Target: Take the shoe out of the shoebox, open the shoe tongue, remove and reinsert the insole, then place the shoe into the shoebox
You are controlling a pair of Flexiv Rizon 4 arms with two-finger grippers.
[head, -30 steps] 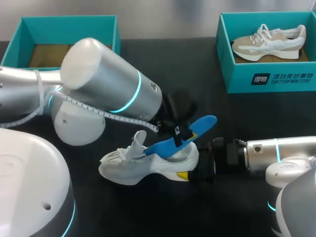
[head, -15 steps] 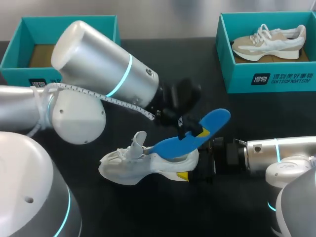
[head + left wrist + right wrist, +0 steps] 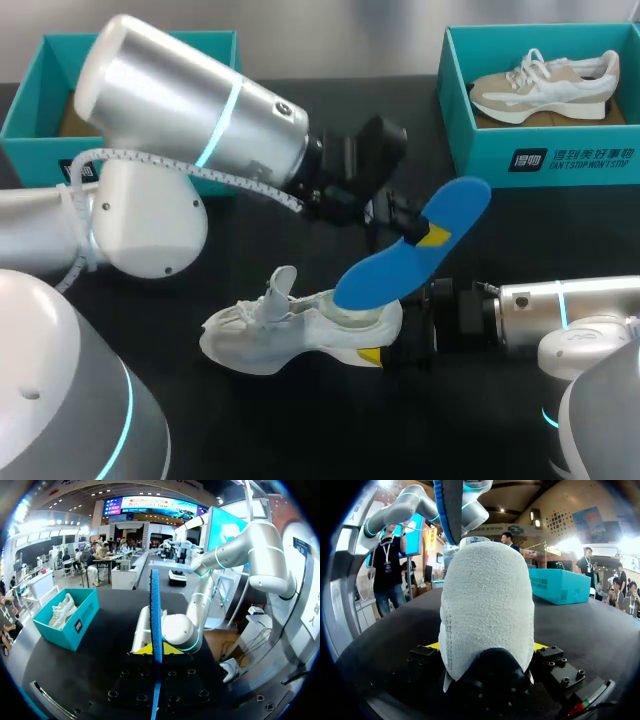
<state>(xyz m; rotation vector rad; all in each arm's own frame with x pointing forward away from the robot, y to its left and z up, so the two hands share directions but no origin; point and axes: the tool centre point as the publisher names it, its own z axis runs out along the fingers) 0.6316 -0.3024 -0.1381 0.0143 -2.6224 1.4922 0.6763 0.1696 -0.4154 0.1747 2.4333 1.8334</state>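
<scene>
The only writing on the table is on the boxes. The right box (image 3: 545,160) carries a dark logo and two lines of dark characters on its near wall, too small to make out in the left wrist view, where only a dark label shows on that wall. The left box (image 3: 135,45) has a small dark mark low on its front, partly hidden by the left arm. A beige shoe (image 3: 545,85) stands upright in the right box. The white shoe (image 3: 290,335) stands upright on the black table (image 3: 250,420), toe toward the left arm and well apart from both boxes. The right gripper (image 3: 385,352) is at its heel. In the right wrist view the padded heel fills the gap between the two yellow tips, which press on it from either side, so the jaws pinch the heel. The left gripper (image 3: 425,235) hangs above the heel and pinches the blue insole (image 3: 380,280) near its upper half. In its wrist view the insole runs edge-on straight between the yellow tips. The insole slants, with its lower end at the shoe's opening and its upper end raised toward the right box. Whether the lower end touches the shoe I cannot tell.
</scene>
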